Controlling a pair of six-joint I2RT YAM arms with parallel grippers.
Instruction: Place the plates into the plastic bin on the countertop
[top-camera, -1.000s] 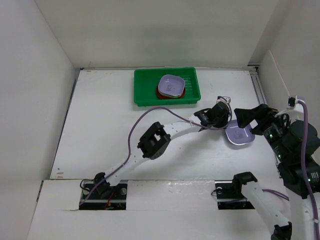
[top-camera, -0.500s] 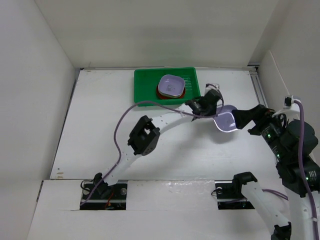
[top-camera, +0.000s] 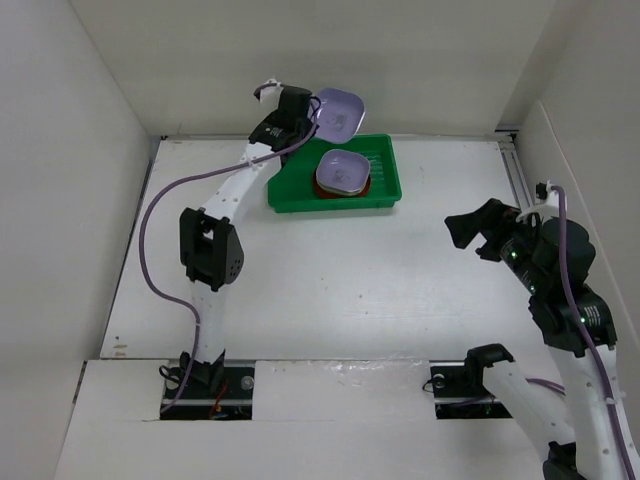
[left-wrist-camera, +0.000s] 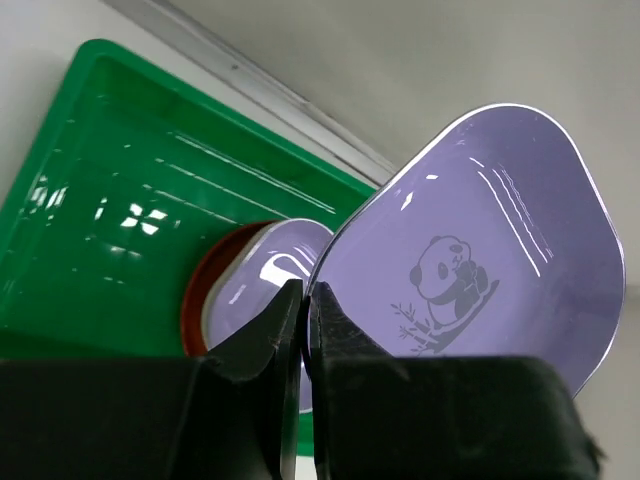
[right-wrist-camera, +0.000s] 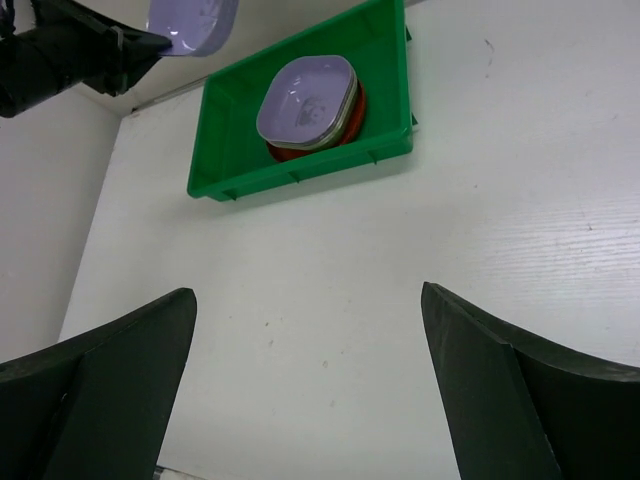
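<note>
Left gripper (top-camera: 303, 112) is up at the far side, by the far wall; jaws clenched tight on the rim of a lavender plate (top-camera: 338, 112); in the left wrist view the fingers (left-wrist-camera: 270, 330) pinch its near edge and the plate (left-wrist-camera: 480, 250) stands tilted with its face to the camera, panda motif at its centre; it hangs in the air near the far rim of the plastic bin (top-camera: 285, 190), not touching it.

Bin sits at the far side of the countertop (top-camera: 330, 280), roughly centre; a stack lies in its middle, a second lavender plate (top-camera: 342, 170) on top, a red plate (top-camera: 366, 186) showing under it; I can't tell what else is in that stack; both sides show bare ribbed floor (left-wrist-camera: 110, 190).

Right gripper (top-camera: 468, 232) is released, fingers spread wide with nothing between them; it hovers over the right side of the countertop, well apart from the bin; its wrist view looks across bare surface to the bin (right-wrist-camera: 300, 170) and stack (right-wrist-camera: 308, 98), with the held plate (right-wrist-camera: 195, 22) at top left.
</note>
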